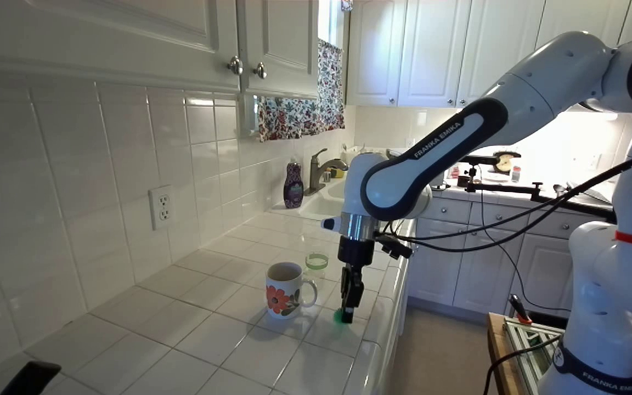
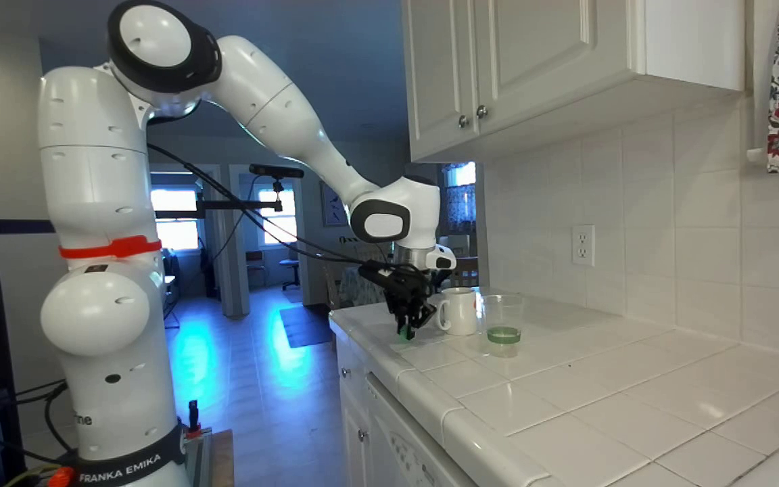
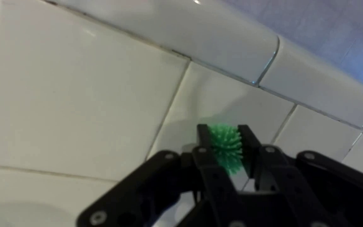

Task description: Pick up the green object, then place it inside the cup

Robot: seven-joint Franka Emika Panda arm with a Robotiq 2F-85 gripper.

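Observation:
The green object (image 3: 227, 143) is a small bright green spiky piece. In the wrist view it fills the narrow gap between the two black fingers of my gripper (image 3: 223, 128), which is shut on it. In an exterior view the green object (image 1: 339, 316) shows beside the fingertips, low over the counter. I cannot tell whether it touches the tile. The white mug (image 1: 285, 291) with an orange flower stands upright beside my gripper (image 1: 347, 316). A clear cup (image 2: 503, 318) with a green band stands close by the mug (image 2: 460, 311) in both exterior views.
The white tiled counter (image 1: 228, 323) ends in a rounded front edge (image 1: 368, 362) near my gripper. A tiled wall (image 1: 80, 208) with an outlet (image 1: 161, 207) rises behind. A purple bottle (image 1: 293, 186) and faucet (image 1: 324, 170) stand by the sink. Cabinets (image 1: 277, 38) hang above.

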